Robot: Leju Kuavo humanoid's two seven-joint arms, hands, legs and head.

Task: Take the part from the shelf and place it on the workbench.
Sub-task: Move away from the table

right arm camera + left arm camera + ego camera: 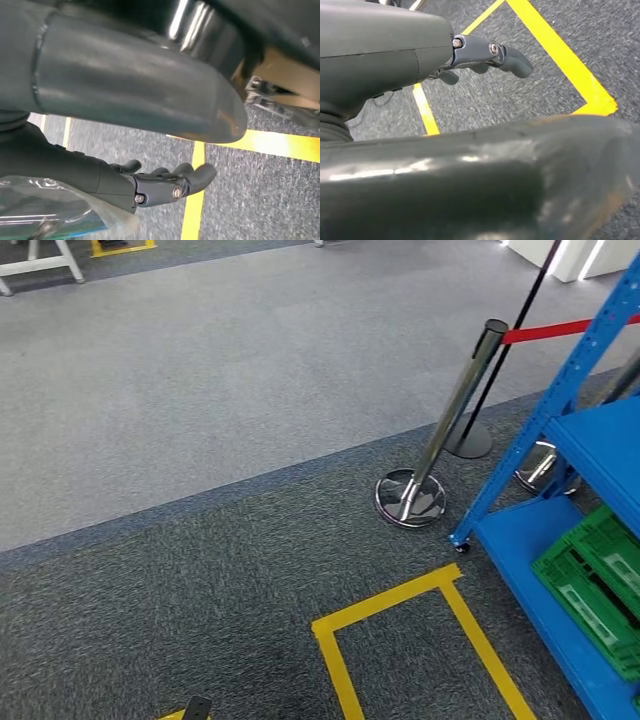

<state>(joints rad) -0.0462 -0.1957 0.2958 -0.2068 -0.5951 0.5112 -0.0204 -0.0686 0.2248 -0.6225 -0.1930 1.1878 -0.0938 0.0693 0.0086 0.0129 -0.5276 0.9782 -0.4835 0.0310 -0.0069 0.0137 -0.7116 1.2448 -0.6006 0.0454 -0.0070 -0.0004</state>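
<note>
In the right wrist view my right hand (158,185) hangs over the carpet with its fingers only slightly curled. Clear plastic shows beside its wrist, not held; the hand itself is empty. My left hand (490,55) hangs over the floor with its fingers stretched out and nothing in them. The blue shelf (596,450) stands at the right edge of the head view, with green crates (596,580) on its lowest level.
A chrome stanchion (411,495) with a red belt (543,333) stands just left of the shelf's corner post. A yellow tape rectangle (392,605) marks the dark carpet in front of me. Lighter grey carpet stretches away to the left and beyond.
</note>
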